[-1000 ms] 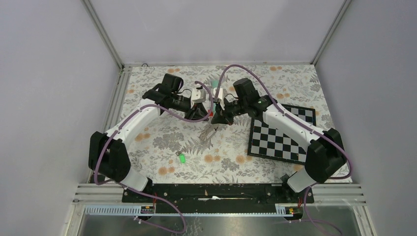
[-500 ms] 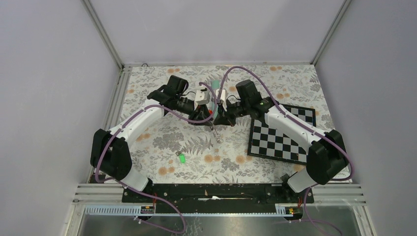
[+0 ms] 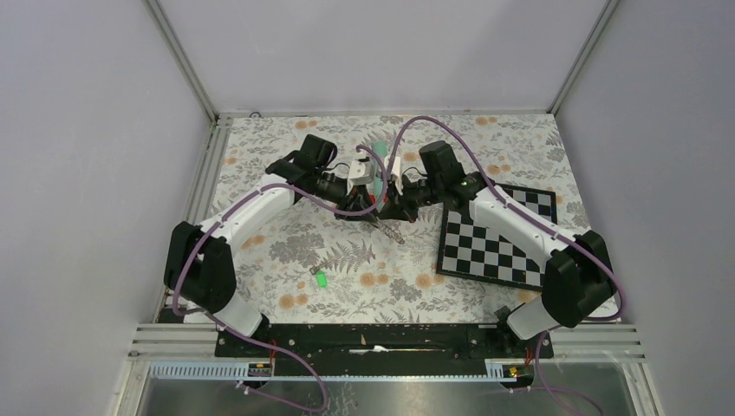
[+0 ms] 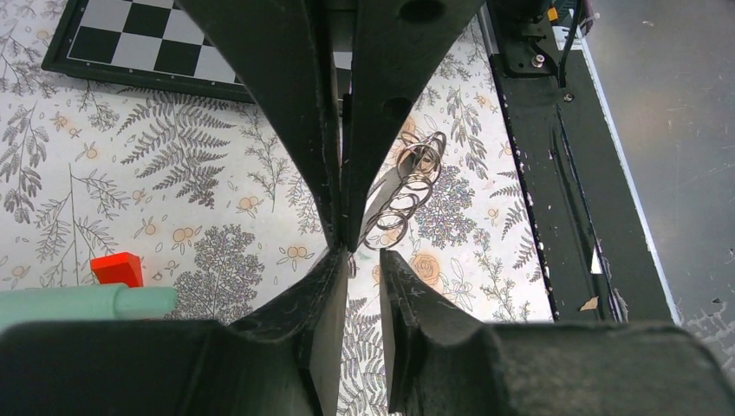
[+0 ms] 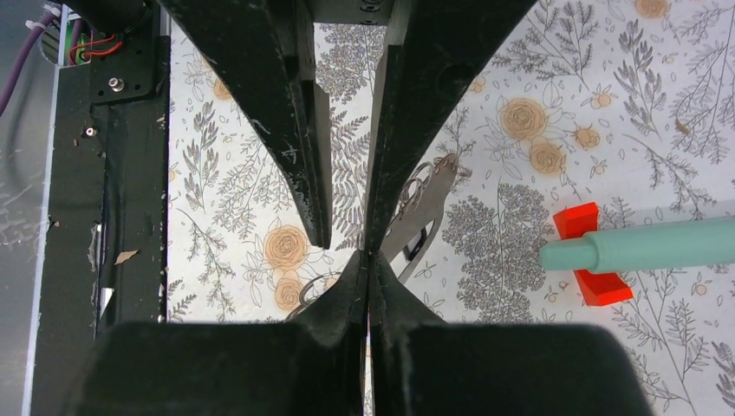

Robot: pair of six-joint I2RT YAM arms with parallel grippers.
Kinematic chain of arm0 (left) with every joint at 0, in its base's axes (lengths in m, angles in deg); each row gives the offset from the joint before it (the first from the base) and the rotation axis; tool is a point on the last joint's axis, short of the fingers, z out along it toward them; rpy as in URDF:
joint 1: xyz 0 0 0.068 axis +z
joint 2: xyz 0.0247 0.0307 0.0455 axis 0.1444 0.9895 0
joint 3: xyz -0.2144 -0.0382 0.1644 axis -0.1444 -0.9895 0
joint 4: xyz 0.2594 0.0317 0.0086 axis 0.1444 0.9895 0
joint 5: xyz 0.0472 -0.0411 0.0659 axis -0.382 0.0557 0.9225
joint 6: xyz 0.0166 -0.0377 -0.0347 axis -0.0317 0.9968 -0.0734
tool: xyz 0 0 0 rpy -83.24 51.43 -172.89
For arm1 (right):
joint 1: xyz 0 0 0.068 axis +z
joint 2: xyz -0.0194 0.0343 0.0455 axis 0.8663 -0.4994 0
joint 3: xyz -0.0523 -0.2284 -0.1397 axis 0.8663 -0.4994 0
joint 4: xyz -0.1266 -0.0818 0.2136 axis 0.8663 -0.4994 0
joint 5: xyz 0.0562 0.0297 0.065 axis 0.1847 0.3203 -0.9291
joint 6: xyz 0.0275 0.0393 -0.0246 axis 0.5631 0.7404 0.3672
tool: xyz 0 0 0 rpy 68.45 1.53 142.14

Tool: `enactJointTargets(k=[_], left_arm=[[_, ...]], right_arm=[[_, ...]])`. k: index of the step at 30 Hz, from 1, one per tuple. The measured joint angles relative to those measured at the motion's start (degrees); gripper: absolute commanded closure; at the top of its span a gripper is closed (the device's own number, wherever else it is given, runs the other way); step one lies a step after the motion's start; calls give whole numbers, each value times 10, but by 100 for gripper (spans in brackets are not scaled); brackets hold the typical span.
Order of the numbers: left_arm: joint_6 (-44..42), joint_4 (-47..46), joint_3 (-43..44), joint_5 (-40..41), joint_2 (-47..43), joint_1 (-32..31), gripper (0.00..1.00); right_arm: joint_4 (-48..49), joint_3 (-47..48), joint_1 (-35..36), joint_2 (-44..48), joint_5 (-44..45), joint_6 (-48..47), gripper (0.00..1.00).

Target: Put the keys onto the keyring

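The right tool (image 5: 371,258) is clamped shut on the keyring (image 4: 407,186), which hangs from its tips. The left tool (image 4: 362,260) faces it tip to tip, jaws slightly apart, gripping nothing. 1 green key (image 3: 321,279) lies on the table (image 3: 286,234), well apart from both.

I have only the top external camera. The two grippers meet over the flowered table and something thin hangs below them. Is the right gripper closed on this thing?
Observer: Yes. In the right wrist view the right gripper is shut tight, and the keyring of flat grey strap and wire rings comes out beside its fingertips, so it seems pinched there.
Operator: And the left gripper?
Observer: The left wrist view shows the left gripper with a narrow open gap between its fingers.
Operator: What is the teal thing behind the arms?
Observer: A teal plastic stick with a red base at its end, apart from both grippers.
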Motion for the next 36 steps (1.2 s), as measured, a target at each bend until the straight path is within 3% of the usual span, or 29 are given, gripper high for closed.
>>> enactJointTargets(k=[13, 24, 36], left_arm=[[5, -2, 0, 7, 21, 0, 71], [17, -2, 0, 5, 33, -2, 86], [24, 0, 8, 5, 42, -3, 81]], right_arm=[[24, -10, -6, 6, -10, 13, 100], [31, -13, -8, 7, -11, 20, 100], [38, -20, -9, 7, -14, 21, 100]])
